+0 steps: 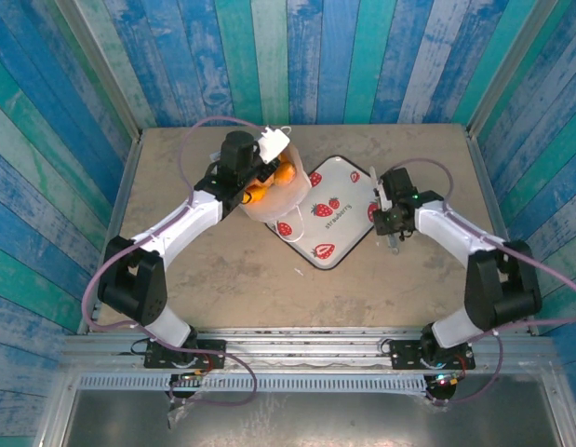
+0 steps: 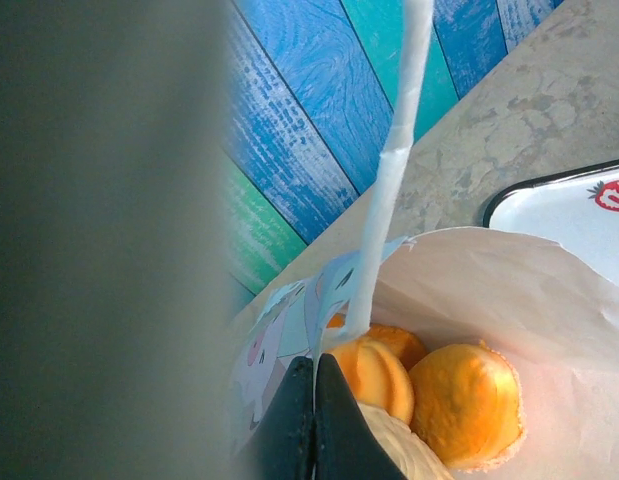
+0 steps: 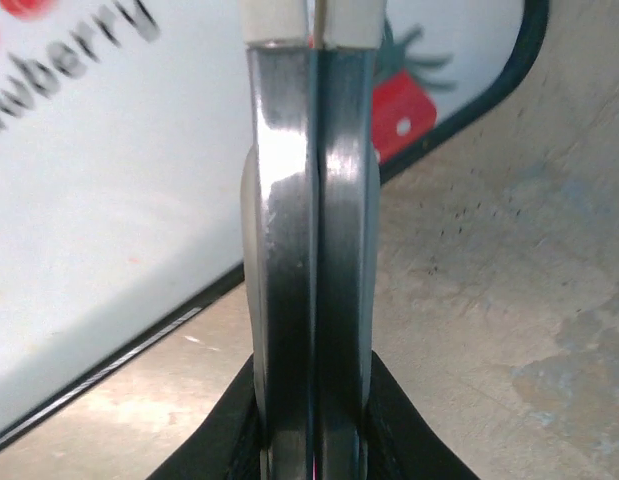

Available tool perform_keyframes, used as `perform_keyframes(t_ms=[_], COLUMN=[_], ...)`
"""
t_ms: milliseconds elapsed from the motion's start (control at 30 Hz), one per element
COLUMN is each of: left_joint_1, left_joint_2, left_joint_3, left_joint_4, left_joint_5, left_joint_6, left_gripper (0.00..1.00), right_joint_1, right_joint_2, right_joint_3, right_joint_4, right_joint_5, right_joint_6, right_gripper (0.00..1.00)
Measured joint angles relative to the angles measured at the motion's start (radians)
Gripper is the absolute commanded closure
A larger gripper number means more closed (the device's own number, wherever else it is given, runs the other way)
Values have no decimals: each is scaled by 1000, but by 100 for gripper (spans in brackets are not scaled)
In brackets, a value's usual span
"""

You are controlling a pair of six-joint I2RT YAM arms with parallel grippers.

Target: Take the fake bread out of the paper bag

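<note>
bread [image 2: 467, 402] is seen inside the paper bag [image 2: 549, 300], several glossy orange pieces bunched together at its open mouth, none of them yet taken out. the bag is set at the left corner of the tray [image 1: 343, 182], partly over it, with its mouth open enough for the bread to be seen from above. the left pincer [image 2: 314, 378] is fully closed, and the printed rim of the bag appears to be pinched between its fingers, just beside the nearest roll. a thin white handle [image 2: 389, 180] is stretched upward from that spot. the right pincer [image 3: 315, 60] is nearly closed, with a long metal object held between its fingers. it is hung low over the right edge of the tray where that meets the table [image 1: 222, 270], well apart from the bag.

several failures can be expected from here. the paper is thin, so the rim could be torn if it is pulled hard or sideways. the bag is light, so it could be dragged or lifted whole instead of being held steady. the handle could be caught on a finger. nothing else can be gripped by the right pincer until it is opened, and if it were pushed in as it is, the bread would likely be shoved deeper or the mouth crushed shut. the pieces are smooth and rounded, so one gripped off-centre could be squeezed out and sent rolling off the tray.
</note>
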Motion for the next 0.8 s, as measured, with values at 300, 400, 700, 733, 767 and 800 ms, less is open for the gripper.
perform_keyframes(t_ms=[300, 400, 700, 733, 767, 800], left_joint_1=[0, 0, 0, 0, 0, 0], left_joint_2=[-14, -14, -14, -14, -14, -14], left_joint_3=[-6, -6, -6, -6, -6, -6], left_joint_4=[7, 8, 16, 18, 19, 20], left_joint_5=[-23, -28, -31, -31, -31, -31], left_joint_6=[-48, -63, -105, -106, -109, -111], left_gripper=[100, 100, 100, 100, 100, 100], right_joint_1=[23, 28, 120, 137, 153, 168], right_joint_2=[-167, -177, -222, -222, -221, -221], right_joint_3=[32, 61, 101, 111, 121, 131], right_joint_4=[-11, -36, -130, -141, -153, -164], right_joint_5=[-91, -121, -208, -206, -205, -201], right_joint_6=[37, 68, 120, 123, 126, 129], right_gripper=[84, 82, 70, 70, 69, 67])
